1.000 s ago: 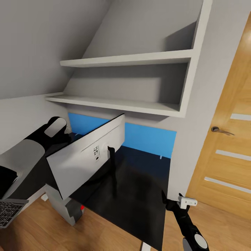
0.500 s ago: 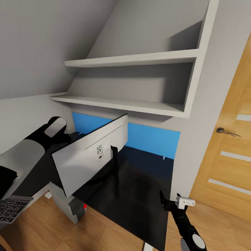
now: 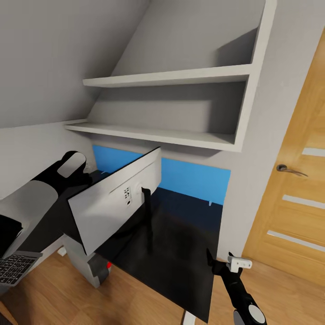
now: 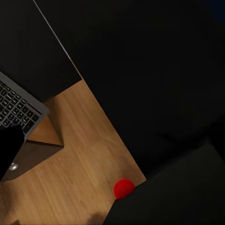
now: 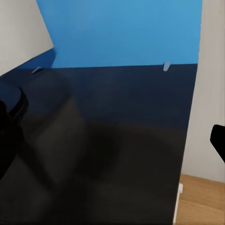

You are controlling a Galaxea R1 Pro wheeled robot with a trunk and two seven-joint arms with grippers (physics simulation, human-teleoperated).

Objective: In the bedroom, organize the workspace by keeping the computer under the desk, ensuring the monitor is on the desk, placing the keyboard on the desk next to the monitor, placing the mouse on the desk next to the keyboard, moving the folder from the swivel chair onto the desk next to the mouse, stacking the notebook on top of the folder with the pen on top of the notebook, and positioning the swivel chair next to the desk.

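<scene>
The monitor (image 3: 115, 205) stands mid-frame, back outward, long axis slanting; left gripper (image 3: 83, 174) nearest, fingers hidden; right gripper (image 3: 223, 263) spread, lower right.

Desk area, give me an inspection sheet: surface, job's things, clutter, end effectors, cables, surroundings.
Surface: desk, glossy black top with a blue back panel, mostly bare.
Job's things: monitor stands on the desk, grey back toward the camera; keyboard at lower left, off the desk; computer on the floor below the desk edge.
Clutter: nothing seen.
End effectors: right end effector hovers at the desk's near corner, state unclear; left arm reaches behind the monitor.
Cables: nothing seen.
Surroundings: white wall shelves, wooden door, wood floor.
</scene>
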